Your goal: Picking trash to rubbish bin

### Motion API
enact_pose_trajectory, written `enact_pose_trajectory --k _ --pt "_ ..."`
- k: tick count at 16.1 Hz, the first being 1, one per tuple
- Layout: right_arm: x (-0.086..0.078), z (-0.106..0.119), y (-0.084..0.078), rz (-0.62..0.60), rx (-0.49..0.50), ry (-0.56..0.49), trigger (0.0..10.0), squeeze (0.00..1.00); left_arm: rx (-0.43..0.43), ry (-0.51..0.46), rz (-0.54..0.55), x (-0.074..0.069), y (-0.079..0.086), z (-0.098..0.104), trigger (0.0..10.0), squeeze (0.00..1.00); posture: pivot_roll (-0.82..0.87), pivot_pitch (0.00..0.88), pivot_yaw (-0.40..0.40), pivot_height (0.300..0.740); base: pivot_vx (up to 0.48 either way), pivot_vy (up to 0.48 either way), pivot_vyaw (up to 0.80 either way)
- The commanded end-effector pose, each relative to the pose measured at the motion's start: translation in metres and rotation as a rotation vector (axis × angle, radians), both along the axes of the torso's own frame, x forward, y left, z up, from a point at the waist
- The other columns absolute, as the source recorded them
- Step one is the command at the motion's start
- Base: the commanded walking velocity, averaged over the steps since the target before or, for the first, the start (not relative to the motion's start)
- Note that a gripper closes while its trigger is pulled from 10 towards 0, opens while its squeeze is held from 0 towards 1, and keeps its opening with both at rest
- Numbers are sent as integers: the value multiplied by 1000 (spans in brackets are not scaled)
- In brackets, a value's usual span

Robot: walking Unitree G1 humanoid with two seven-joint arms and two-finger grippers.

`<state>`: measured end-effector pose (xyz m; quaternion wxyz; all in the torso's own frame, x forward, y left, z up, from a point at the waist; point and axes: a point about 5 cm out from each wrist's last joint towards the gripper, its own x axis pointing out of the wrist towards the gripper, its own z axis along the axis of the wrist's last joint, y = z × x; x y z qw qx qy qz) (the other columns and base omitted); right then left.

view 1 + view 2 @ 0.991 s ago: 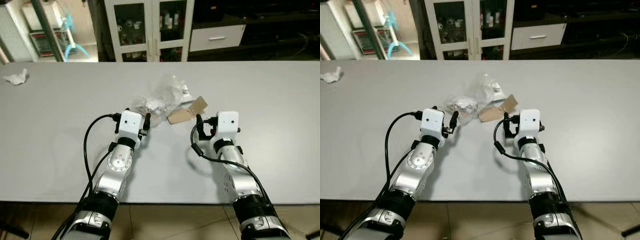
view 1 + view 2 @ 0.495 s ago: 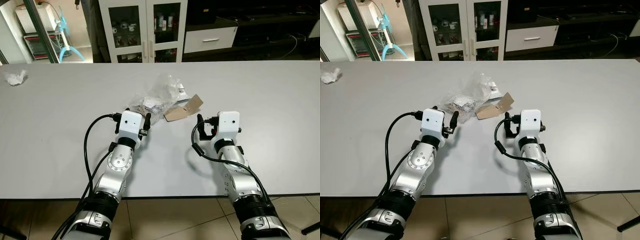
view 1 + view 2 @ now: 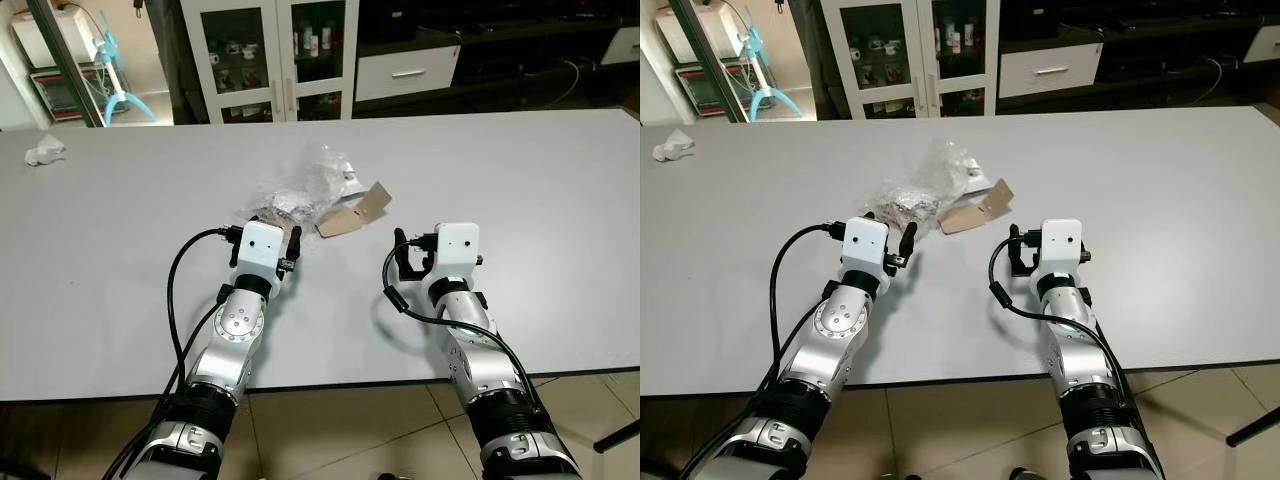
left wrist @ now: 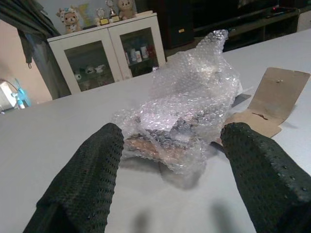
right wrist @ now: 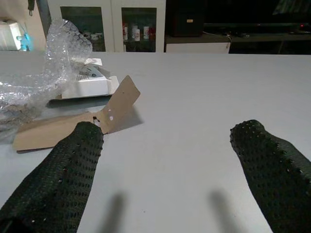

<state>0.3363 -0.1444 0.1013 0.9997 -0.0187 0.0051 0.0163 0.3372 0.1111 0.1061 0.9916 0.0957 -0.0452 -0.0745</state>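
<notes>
From my head, the bubble wrap (image 3: pixel 305 195) lies mid-table (image 3: pixel 520 180), at twelve o'clock of my left gripper (image 3: pixel 264 232); brown cardboard (image 3: pixel 352 213) sits at eleven o'clock of my right gripper (image 3: pixel 418 252). Left wrist: fingers (image 4: pixel 92 174) apart, wrap between them ahead. Right wrist: fingers (image 5: pixel 68 179) apart, cardboard near.

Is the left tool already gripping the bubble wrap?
No, the left tool is open, its fingers short of the bubble wrap.
</notes>
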Motion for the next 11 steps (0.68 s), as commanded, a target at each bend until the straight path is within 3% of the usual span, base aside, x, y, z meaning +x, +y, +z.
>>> enact_pose_trajectory --k 1,5,9,11 --pt "-1 -1 0 -2 5 5 10000 0 13 -12 10 1 1 3 10000 0 -62 34 45 740 0 0 0" --pt "-1 -1 0 1 5 7 10000 0 15 -9 23 2 3 2 10000 0 -61 36 44 740 0 0 0" --pt "-1 -1 0 1 5 6 10000 0 19 -12 33 2 3 3 10000 0 -61 37 45 740 416 0 0" --pt "-1 -1 0 1 5 7 10000 0 13 -19 33 2 3 4 10000 0 -60 36 45 740 0 0 0"
